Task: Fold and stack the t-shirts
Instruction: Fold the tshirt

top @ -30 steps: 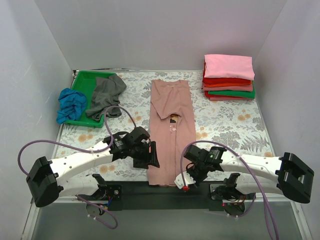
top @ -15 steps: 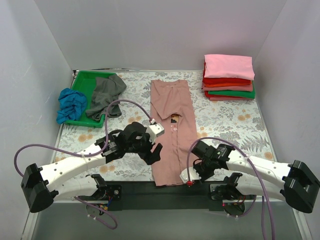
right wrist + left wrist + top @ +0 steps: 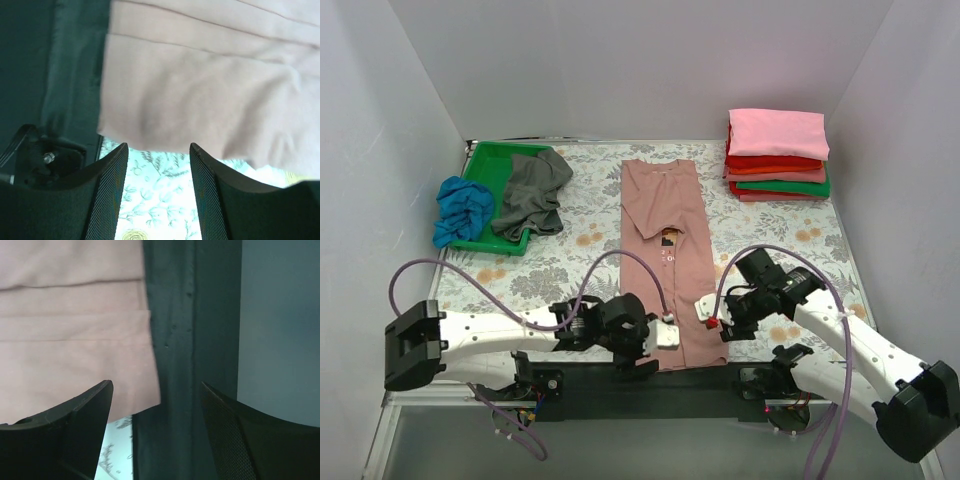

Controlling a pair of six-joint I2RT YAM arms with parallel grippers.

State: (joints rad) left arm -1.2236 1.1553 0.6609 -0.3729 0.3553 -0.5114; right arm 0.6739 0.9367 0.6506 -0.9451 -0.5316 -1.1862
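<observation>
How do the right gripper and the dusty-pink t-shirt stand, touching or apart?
Cannot tell. In the right wrist view the open right gripper has its tips level with the hem of the dusty-pink t-shirt, but neither contact nor gap shows plainly.

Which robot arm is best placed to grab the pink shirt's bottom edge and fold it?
Left, probably. The left gripper sits open at the near hem of the dusty-pink shirt, the hem corner showing between its fingers in the wrist view. The right gripper, also open, sits beside the shirt's side edge.
</observation>
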